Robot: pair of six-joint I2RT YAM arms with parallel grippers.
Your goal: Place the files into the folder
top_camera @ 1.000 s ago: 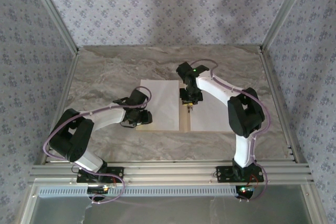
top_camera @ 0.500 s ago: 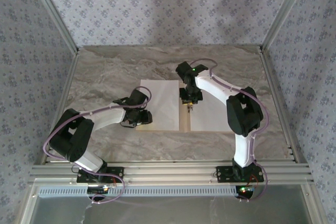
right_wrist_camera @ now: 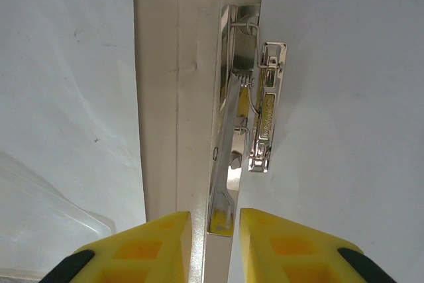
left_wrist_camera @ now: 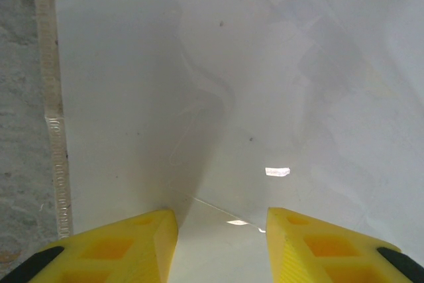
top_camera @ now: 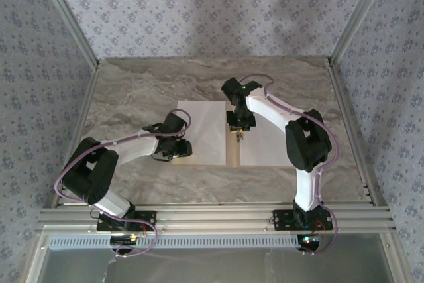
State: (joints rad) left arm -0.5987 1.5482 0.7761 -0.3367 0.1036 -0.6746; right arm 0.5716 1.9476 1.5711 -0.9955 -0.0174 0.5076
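My left jaws spread over files (left_wrist_camera: 265,64), 9 o'clock of clip (right_wrist_camera: 265,97). My right jaws straddle clip; pinching, can't tell.

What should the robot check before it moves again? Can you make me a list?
1. Folder lies open and flat on the table: ok.
2. Left sheet lies on the folder's left half: ok.
3. Right sheet lies on the right half, its edge by the metal clip: ok.
4. The clip's long arm sits between the fingers of the right gripper: ok.
5. Right gripper really squeezes the clip: cannot tell.
6. Left gripper is open, low over the left sheet: ok.
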